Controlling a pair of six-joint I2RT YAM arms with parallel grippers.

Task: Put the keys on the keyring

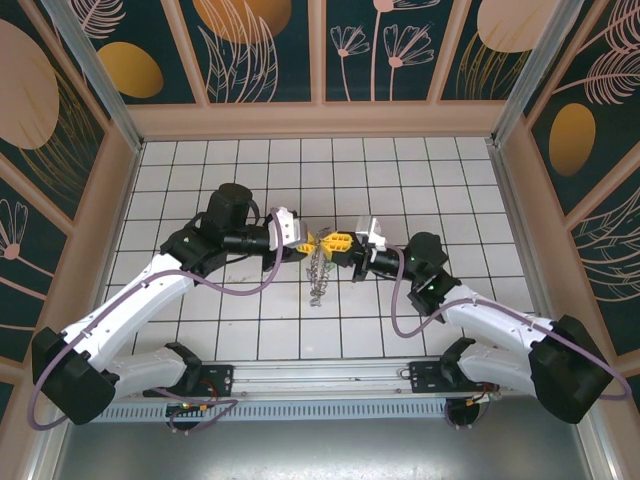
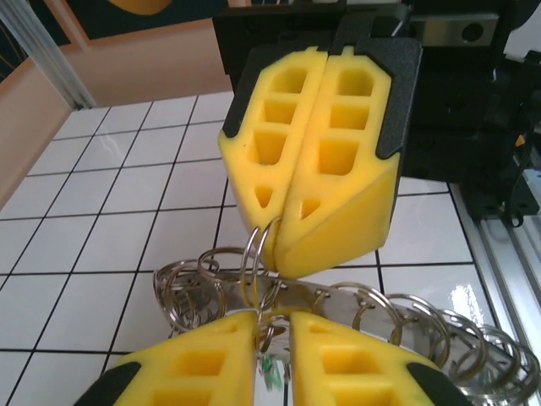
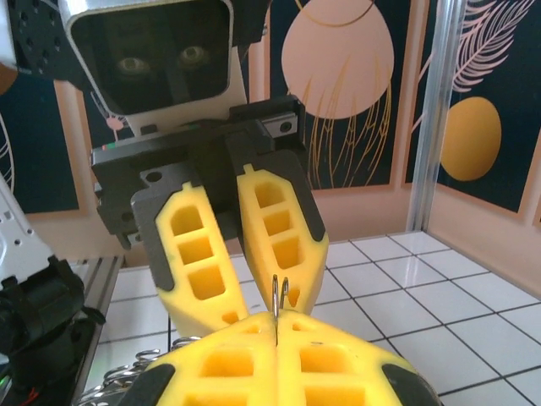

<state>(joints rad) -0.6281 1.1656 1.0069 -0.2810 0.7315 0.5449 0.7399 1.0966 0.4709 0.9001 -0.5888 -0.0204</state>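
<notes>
Clamping one loop of the keyring at the counter's centre, the right pincer is fully closed while the left pincer, just left of it, stands narrowly parted, grip uncertain; any sideways tug could pull the thin wire free.

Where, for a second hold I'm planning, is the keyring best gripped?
Probably the keyring's upright loop just under the right gripper's shut tips, approached head-on from the left gripper's side: there the wire stands bare and steady, while the rings dangling lower are loose and crowded.
</notes>
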